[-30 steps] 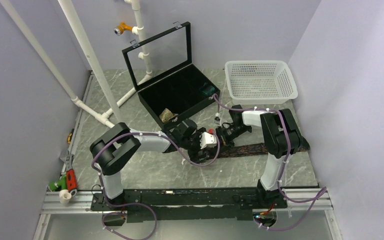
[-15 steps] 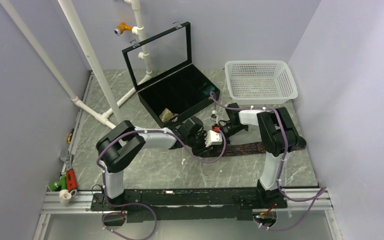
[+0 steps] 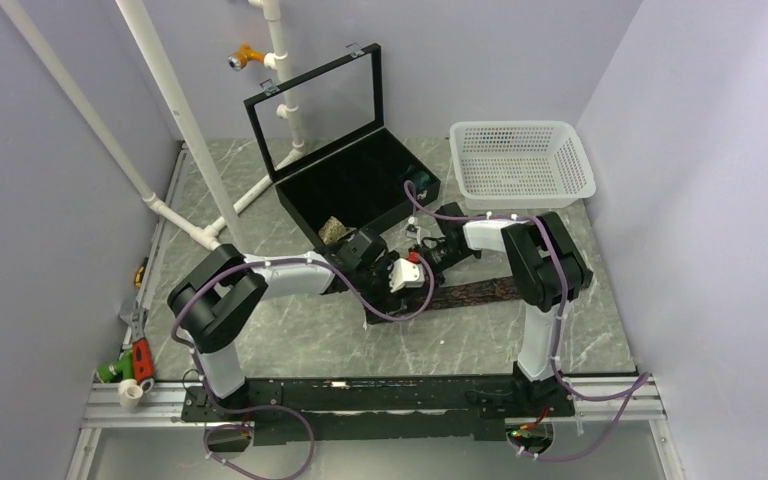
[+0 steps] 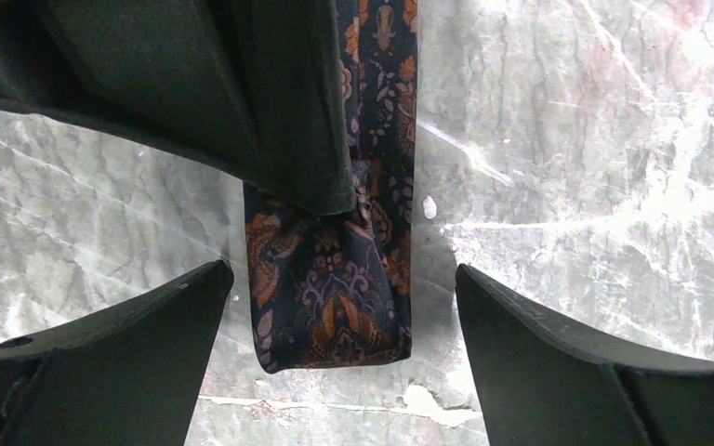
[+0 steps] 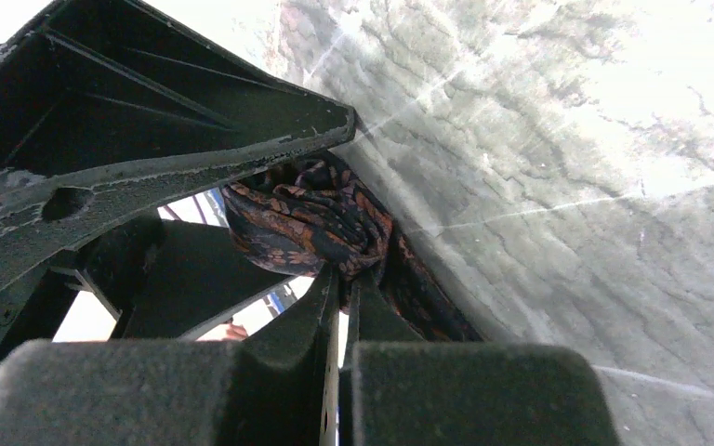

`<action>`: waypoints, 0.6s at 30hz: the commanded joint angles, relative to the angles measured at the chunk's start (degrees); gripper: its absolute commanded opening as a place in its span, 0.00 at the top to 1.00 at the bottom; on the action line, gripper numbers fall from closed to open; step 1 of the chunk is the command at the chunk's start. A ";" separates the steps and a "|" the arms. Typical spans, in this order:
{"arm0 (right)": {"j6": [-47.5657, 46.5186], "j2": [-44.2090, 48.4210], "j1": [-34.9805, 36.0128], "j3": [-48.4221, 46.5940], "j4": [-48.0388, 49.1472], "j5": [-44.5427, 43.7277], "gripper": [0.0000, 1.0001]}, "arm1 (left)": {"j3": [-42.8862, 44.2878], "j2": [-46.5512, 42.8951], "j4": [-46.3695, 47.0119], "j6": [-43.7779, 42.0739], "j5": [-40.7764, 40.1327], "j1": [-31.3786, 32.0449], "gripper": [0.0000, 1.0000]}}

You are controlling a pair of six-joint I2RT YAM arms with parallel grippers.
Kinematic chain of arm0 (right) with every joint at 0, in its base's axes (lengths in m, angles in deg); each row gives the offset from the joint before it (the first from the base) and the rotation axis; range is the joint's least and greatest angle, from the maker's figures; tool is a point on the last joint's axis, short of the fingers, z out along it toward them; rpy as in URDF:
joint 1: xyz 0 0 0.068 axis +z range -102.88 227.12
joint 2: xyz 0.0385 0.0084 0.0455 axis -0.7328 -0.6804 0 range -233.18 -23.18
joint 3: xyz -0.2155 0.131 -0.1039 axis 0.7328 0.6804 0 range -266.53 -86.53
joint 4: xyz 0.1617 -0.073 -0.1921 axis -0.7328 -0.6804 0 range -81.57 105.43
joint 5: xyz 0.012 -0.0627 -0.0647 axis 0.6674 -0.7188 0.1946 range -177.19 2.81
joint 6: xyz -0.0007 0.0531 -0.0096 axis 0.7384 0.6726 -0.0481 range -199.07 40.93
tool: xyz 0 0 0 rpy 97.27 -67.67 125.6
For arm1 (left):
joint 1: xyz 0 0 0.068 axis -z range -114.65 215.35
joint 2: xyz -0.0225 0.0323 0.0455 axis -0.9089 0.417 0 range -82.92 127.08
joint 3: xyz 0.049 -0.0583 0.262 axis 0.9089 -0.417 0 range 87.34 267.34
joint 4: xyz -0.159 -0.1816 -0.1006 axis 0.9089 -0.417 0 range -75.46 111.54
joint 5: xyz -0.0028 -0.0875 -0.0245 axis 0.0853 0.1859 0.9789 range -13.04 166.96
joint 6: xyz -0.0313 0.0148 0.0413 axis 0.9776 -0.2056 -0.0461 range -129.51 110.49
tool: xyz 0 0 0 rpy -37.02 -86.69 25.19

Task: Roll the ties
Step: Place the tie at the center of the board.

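A dark brown-maroon patterned tie (image 3: 480, 291) lies stretched across the marble table. Its left end is folded over (image 4: 330, 297), seen in the left wrist view. My left gripper (image 4: 339, 348) is open, its fingers (image 4: 102, 362) on either side of that folded end without touching it. My right gripper (image 5: 342, 283) is shut on the tie (image 5: 307, 218), pinching the bunched fabric at the fold; its fingers show in the left wrist view over the tie. A tan speckled rolled tie (image 3: 335, 230) and a teal one (image 3: 418, 181) sit in the black case.
An open black case (image 3: 355, 190) with a raised glass lid stands behind the grippers. A white basket (image 3: 520, 158) is at the back right. White pipes (image 3: 185, 130) cross the left side. Tools (image 3: 132, 362) lie at the near left edge.
Both grippers have moved left, and the tie has been drawn left with them.
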 commanded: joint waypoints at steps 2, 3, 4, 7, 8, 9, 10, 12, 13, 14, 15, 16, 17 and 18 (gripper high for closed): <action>-0.10 -0.90 -0.10 -0.99 -0.33 0.72 1.00 | 1.57 3.53 0.65 3.15 -3.25 1.68 0.03; -0.11 -0.65 -0.09 -1.09 -0.38 1.19 1.00 | 2.05 4.53 1.05 3.63 -4.36 2.19 0.06; -0.13 -0.25 -0.04 -1.03 -0.49 1.92 1.00 | 2.72 5.67 0.62 3.82 -5.51 2.64 0.10; -0.29 1.66 0.06 -0.48 -0.70 2.92 1.00 | 6.52 9.70 -5.62 2.80 -7.14 3.01 0.32; -0.29 2.18 0.15 -0.17 -0.88 3.11 1.00 | 7.62 10.59 -8.62 1.70 -7.43 2.93 0.41; -0.49 2.68 0.08 0.02 -1.13 3.33 1.00 | 7.63 10.60 -10.25 0.65 -7.66 2.92 0.46; -0.50 3.01 -0.07 0.24 -1.20 3.47 1.00 | 6.77 9.98 -10.99 -1.01 -7.63 2.80 0.47; 0.24 3.51 -0.55 0.50 -0.90 3.58 1.00 | 5.53 7.18 -11.29 -3.14 -5.91 2.77 0.47; 0.28 3.55 -0.68 0.35 -0.93 3.55 1.00 | 5.98 6.89 -12.66 -4.14 -5.68 2.95 0.50; 0.43 3.38 -0.82 0.02 -1.14 3.24 1.00 | 6.43 6.84 -13.50 -4.56 -5.22 2.92 0.57; 0.53 3.17 -0.90 -0.29 -1.23 3.16 1.00 | 7.42 7.25 -14.33 -4.83 -5.75 2.96 0.66; 0.61 3.00 -0.88 -0.64 -1.40 2.90 1.00 | 8.45 7.89 -15.70 -4.96 -6.25 3.02 0.70; 0.66 2.71 -0.87 -1.12 -1.57 2.61 1.00 | 9.37 8.43 -16.54 -5.12 -6.45 3.08 0.71; 0.51 2.41 -0.88 -1.47 -1.73 2.36 1.00 | 9.91 8.66 -17.11 -5.29 -6.60 3.02 0.71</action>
